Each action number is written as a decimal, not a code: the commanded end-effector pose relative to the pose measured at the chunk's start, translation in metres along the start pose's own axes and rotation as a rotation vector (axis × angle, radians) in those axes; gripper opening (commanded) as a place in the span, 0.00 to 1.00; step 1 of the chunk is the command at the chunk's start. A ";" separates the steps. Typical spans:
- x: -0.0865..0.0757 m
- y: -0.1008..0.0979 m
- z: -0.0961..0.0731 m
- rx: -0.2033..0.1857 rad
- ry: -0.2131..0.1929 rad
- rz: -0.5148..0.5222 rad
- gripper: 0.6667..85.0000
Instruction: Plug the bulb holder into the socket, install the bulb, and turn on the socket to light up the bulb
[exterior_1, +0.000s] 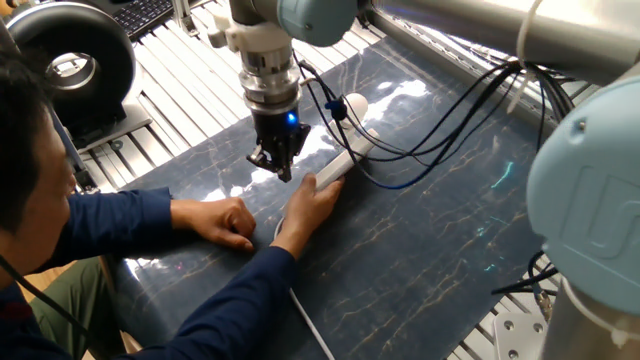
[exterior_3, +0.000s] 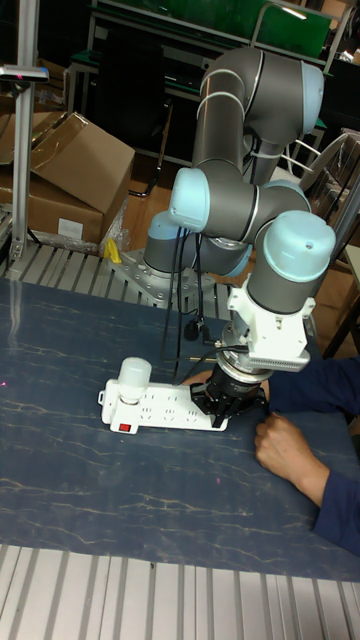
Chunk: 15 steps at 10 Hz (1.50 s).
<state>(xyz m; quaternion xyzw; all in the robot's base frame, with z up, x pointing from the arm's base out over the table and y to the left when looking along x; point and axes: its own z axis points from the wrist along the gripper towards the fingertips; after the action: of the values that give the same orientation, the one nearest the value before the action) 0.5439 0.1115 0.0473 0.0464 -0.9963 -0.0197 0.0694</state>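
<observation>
Dark marbled bench (exterior_1: 420, 250) has the long white power strip socket (exterior_3: 165, 405) with the frosted white bulb (exterior_3: 134, 377) already seated at one end, unlit, so flipping the switch looks left; gripper (exterior_1: 283, 166) hovers nearby, jaws are shut.

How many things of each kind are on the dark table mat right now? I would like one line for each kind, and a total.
Socket: 1
Bulb, standing upright on one end of the socket: 1
Person's hands, one holding the socket, the other resting loosely curled beside it: 2
Robot hand, just above the socket: 1
Total: 5
</observation>
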 end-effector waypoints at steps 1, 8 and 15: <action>0.005 0.002 0.006 -0.008 -0.008 0.010 0.00; 0.012 0.003 0.009 -0.009 -0.008 0.013 0.00; 0.020 0.005 0.016 -0.026 -0.016 0.023 0.00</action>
<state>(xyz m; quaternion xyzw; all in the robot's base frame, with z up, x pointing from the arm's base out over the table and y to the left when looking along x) 0.5237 0.1126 0.0347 0.0390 -0.9969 -0.0240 0.0634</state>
